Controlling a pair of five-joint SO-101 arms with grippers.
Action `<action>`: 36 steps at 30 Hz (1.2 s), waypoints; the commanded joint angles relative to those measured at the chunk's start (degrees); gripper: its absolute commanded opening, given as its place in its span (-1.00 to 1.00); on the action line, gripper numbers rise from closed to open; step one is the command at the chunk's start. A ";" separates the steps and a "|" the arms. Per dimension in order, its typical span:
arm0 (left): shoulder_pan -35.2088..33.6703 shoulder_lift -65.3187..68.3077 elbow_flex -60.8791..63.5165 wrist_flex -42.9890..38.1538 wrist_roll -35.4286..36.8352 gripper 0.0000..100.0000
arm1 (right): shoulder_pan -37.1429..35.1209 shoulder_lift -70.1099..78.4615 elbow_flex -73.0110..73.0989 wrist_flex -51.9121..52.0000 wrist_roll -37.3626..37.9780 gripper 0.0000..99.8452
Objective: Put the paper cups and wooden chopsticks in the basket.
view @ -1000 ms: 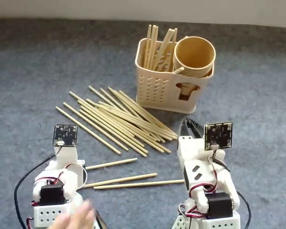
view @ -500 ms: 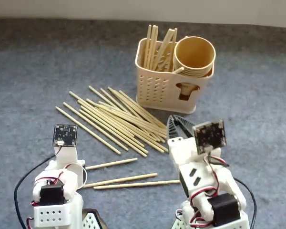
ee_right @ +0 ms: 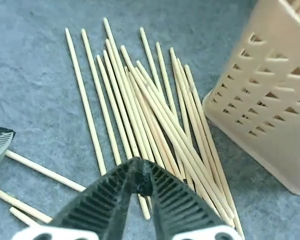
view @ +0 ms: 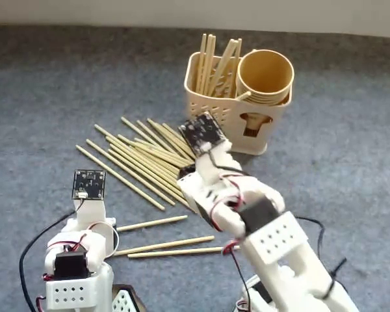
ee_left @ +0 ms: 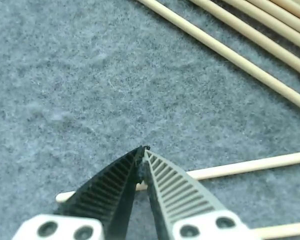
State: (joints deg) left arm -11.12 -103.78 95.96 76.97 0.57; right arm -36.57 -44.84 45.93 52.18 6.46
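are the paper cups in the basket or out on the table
In. The stacked paper cups sit upright inside the basket, their rims showing above its wall.

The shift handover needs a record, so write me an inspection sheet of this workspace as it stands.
Surface: grey fuzzy mat.
Job's things: cream basket upright, holding stacked paper cups and several upright chopsticks. A loose pile of chopsticks lies on the mat beside it, and three single chopsticks lie between the arms.
Clutter: nothing seen.
Grippers: left gripper shut, tips over one single chopstick. Right gripper shut, above the loose pile.
Cables: black cable by the left arm's base, another by the right arm.
Surroundings: pale strip along the far edge.
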 commanded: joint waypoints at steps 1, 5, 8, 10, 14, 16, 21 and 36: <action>-0.31 0.48 1.19 0.26 -0.35 -0.99 | -0.92 7.34 -5.49 0.40 0.79 -0.99; -0.31 0.48 1.19 0.26 -0.35 -0.99 | -0.75 15.08 -9.63 0.40 0.88 -0.90; -0.31 0.48 1.19 0.26 -0.35 -0.99 | -0.75 20.79 -13.23 0.31 0.88 -0.78; -0.31 0.48 1.19 0.26 -0.35 -0.99 | -0.75 24.92 -16.75 0.31 1.49 -0.76; -0.31 0.48 1.19 0.26 -0.35 -0.99 | -1.01 33.89 -22.99 0.40 9.14 -0.76; -0.31 0.48 1.19 0.26 -0.35 -0.99 | -1.01 38.20 -25.36 0.40 11.25 -0.76; -0.31 0.48 1.19 0.26 -0.35 -0.99 | -1.10 48.13 -31.96 0.40 14.15 -0.76; -0.31 0.48 1.19 0.26 -0.35 -0.99 | -0.13 61.93 -40.84 0.40 17.23 -0.93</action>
State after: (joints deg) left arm -11.12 -103.78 95.96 76.97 0.57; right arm -36.75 17.93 7.96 52.18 22.99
